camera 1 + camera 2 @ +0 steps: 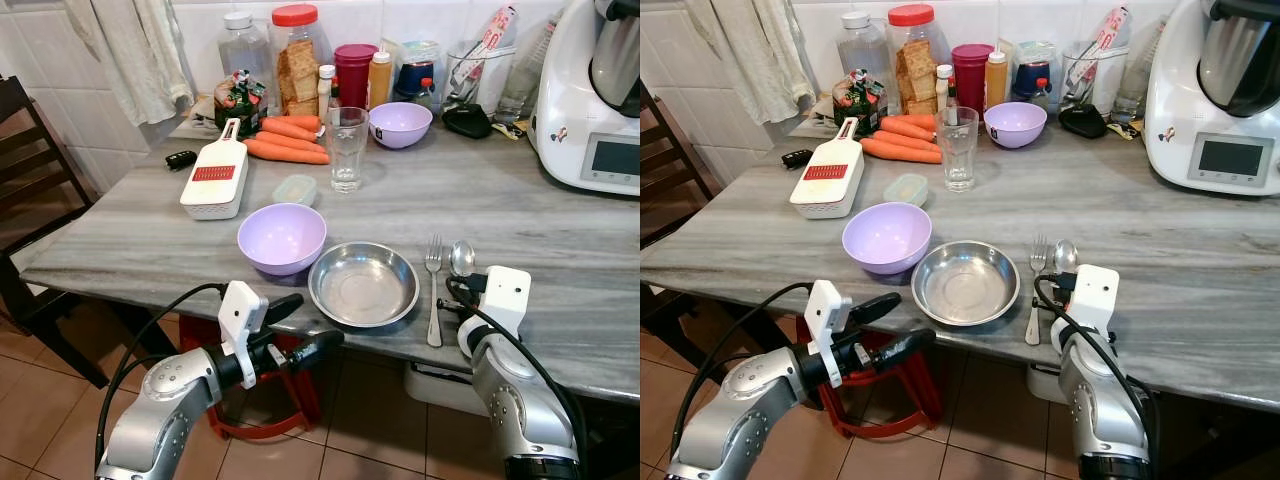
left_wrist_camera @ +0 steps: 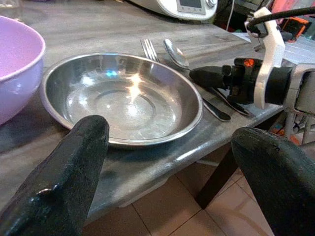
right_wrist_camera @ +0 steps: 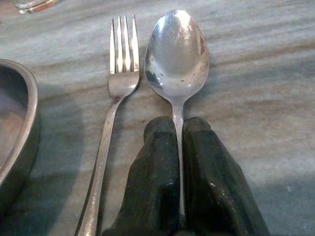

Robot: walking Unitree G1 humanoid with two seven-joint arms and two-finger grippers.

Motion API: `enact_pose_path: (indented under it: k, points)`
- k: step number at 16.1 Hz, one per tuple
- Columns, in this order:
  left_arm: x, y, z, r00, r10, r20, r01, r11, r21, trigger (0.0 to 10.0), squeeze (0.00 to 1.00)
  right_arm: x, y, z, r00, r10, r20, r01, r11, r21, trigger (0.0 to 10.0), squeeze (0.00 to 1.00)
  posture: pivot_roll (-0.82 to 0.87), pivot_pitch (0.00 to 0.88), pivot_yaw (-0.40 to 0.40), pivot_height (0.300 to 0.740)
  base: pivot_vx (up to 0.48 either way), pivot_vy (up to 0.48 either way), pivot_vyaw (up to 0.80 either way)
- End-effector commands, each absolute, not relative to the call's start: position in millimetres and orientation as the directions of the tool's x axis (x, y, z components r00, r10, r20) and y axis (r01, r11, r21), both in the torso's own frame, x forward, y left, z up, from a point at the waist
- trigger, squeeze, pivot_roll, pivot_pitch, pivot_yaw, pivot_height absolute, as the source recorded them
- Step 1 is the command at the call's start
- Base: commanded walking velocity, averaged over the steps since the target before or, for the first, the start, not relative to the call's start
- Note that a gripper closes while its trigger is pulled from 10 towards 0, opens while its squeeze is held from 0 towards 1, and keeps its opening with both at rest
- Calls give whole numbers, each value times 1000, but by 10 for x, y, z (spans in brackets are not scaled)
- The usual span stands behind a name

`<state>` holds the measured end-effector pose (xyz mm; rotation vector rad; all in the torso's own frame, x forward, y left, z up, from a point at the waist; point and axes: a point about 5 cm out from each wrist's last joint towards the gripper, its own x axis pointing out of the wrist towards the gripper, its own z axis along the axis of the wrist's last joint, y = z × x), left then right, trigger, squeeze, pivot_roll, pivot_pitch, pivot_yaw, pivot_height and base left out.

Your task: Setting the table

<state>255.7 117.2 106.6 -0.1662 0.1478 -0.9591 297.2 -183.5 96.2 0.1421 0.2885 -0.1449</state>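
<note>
A steel plate (image 1: 363,284) lies near the table's front edge, with a lilac bowl (image 1: 282,238) touching its left side. To the plate's right a fork (image 1: 433,290) and a spoon (image 1: 461,258) lie side by side, heads pointing away from me. My right gripper (image 3: 179,129) is shut on the spoon (image 3: 177,51) handle, which rests flat on the table beside the fork (image 3: 120,73). My left gripper (image 1: 320,320) hangs open just off the front edge, above table height, left of the plate (image 2: 123,98), holding nothing.
Farther back stand a clear glass (image 1: 347,148), a white grater (image 1: 215,178), carrots (image 1: 285,140), a small lidded box (image 1: 295,189), a second lilac bowl (image 1: 400,124) and jars. A white kitchen machine (image 1: 600,90) fills the back right. A dark chair (image 1: 30,200) stands left.
</note>
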Motion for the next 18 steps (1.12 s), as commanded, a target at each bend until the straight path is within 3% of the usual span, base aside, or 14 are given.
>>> enact_pose_path:
  k: [1,5,6,7,14,18]
  points:
    - [2540,1184,1080,555,-830,-59,810,556,-185,10000,0,2990,-1832,949,947,-116,-300,158,980,121,10000,0,-116,40,71,740,0,0,0]
    - [2536,1170,1074,550,-833,-62,814,551,-184,10000,0,3023,-1848,941,948,-115,-297,156,981,117,10000,0,-114,39,72,740,0,0,0]
    - [2538,1170,1073,550,-833,-63,814,551,-182,10000,0,3028,-1847,941,949,-111,-296,152,981,119,10000,741,-114,39,72,740,0,0,0]
    - [2537,1168,1073,549,-833,-64,815,551,-181,10000,0,3029,-1847,939,949,-108,-295,149,982,120,10000,1000,-114,39,72,740,0,0,0]
    - [2520,1146,1061,537,-841,-65,822,539,-184,10000,0,3021,-1872,941,951,-111,-287,151,981,121,10000,1000,-119,38,72,740,0,0,0]
    - [2530,1144,1062,546,-836,-58,817,546,-186,10000,0,3016,-1895,1132,972,-131,-193,154,982,113,10000,1000,-124,36,70,740,0,0,0]
